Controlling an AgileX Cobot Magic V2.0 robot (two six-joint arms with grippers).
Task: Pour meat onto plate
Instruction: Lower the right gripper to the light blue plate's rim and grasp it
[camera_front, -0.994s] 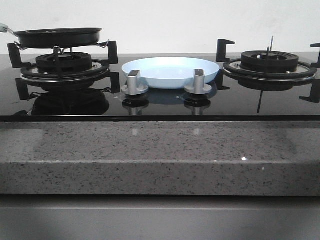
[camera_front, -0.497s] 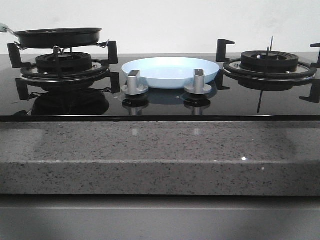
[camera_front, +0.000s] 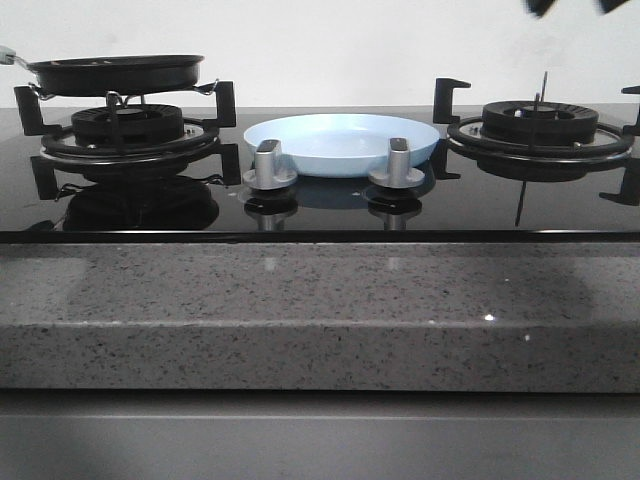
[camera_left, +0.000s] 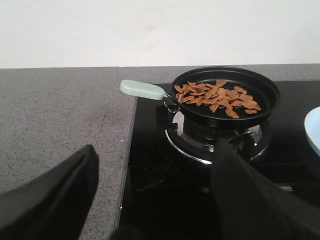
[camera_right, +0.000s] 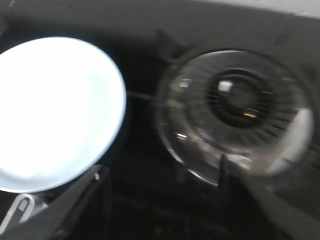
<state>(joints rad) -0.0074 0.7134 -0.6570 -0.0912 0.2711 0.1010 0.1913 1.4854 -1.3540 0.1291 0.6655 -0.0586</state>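
Left claw (camera_left: 155, 200) open, empty, right claw (camera_right: 165, 205) open, empty, meat (camera_left: 217, 96) in pan (camera_left: 260, 107), no writing legible

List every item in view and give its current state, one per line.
frying pan: on left burner, holding meat
meat: loose pile in pan, not poured
plate: empty, between burners
right burner: bare
left gripper: open, empty
right gripper: open, empty
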